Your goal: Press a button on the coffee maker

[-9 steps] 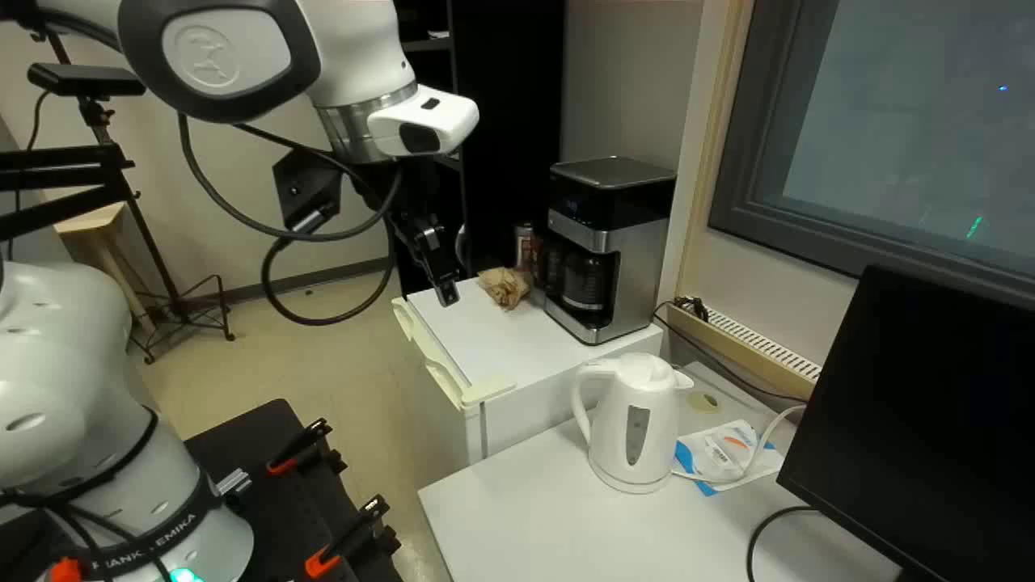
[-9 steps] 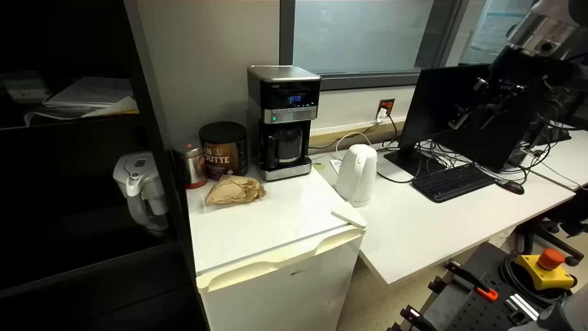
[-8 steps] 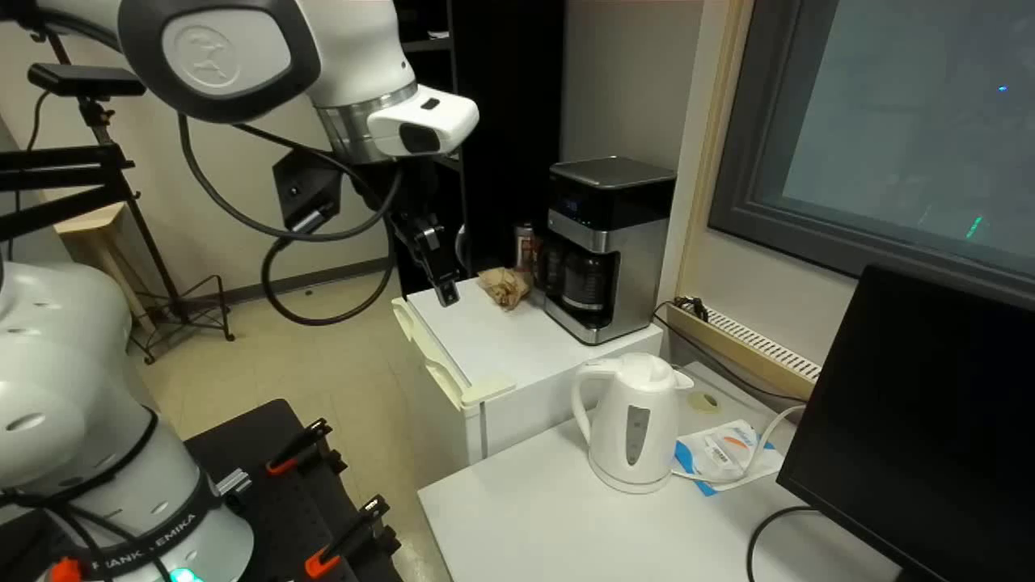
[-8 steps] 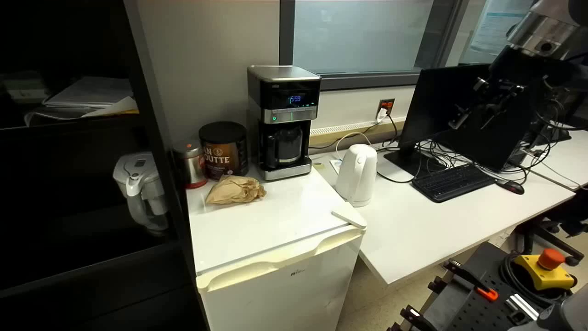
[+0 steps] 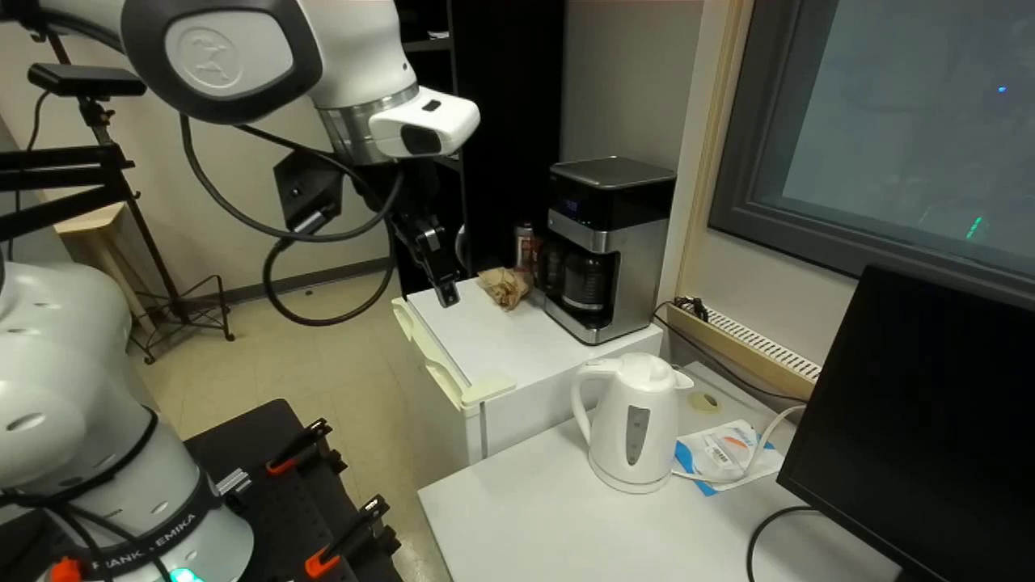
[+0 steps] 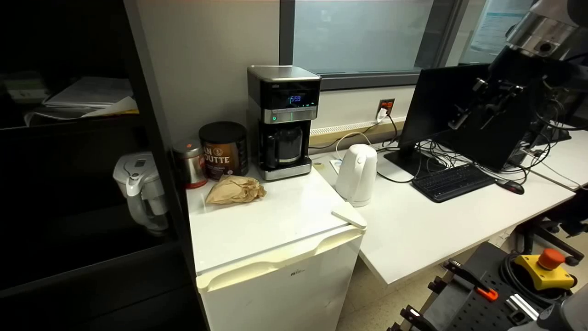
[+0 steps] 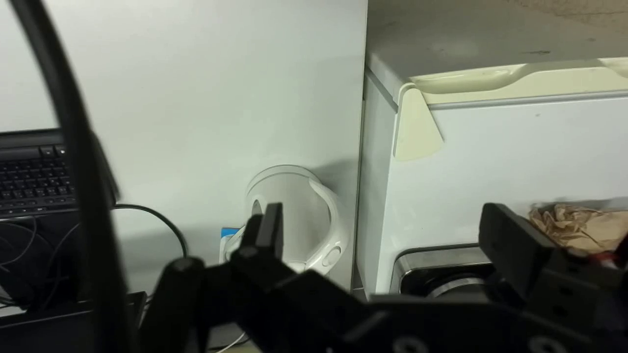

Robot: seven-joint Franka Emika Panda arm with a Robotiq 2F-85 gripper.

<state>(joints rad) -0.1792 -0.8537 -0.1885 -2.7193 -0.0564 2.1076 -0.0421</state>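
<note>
White fridge top, coffee maker standing on it, gripper well apart, jaws spread wide

"What's hidden?"

"In the wrist view, my pincer covers part of the coffee maker and the kettle."

"Cut off?"

"The bag at the right edge, the keyboard at the left."

"Blurred?"

"The cable. In an exterior view, marks under the clock are too small to read."
</note>
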